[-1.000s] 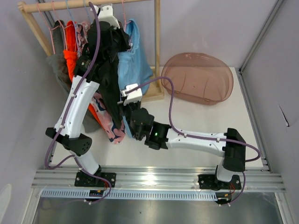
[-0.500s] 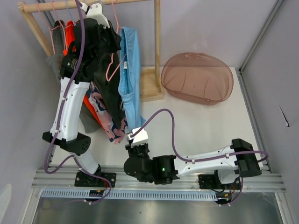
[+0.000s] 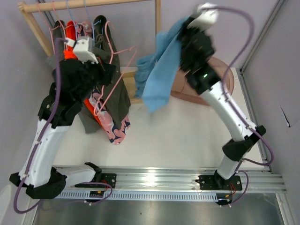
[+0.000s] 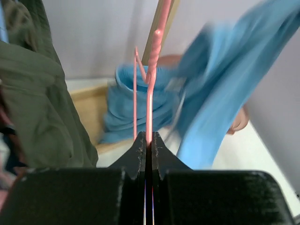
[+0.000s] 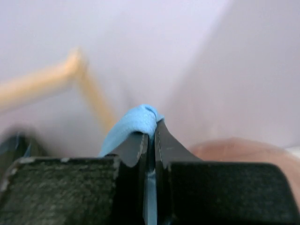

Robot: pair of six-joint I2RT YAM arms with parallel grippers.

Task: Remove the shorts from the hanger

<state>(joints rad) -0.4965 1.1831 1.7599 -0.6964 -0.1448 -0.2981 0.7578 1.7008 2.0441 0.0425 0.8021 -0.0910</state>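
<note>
Risks, biggest first:
- Snag: the blue shorts (image 3: 159,75) hang stretched in the air over the counter (image 3: 187,136), between the rack (image 3: 89,4) and the tub (image 3: 185,96), with their lower bunch just beside the tip of the hanger (image 4: 150,93). The view is blurred, so I can't tell if a hem is caught there. If it is, a further pull bends the wire or tugs the rack.
- Slip: the right fingers (image 5: 151,133) are pinched shut on one thin fold of blue cloth. A fast swing could pull it free and drop it short of the tub.
- Hanger twist: the left fingers (image 4: 149,140) are clamped shut on bare pink wire. A side load could rotate it in the grip and hook the olive pair (image 3: 115,89) next to it.
- Arm brushing the hung pairs: the left arm sits right against them.

Counts:
- Rack: 1
- Tub: 1
- Shorts: 5. One blue pair is in the right grip. Four hang at the rack: olive, the orange pair (image 3: 70,40), the floral pair (image 3: 115,129) and the grey pair (image 3: 52,62), which is mostly hidden by the left arm.
- Hangers: 1 bare in the left grip. The hooks on the rail are too crowded to count.
</note>
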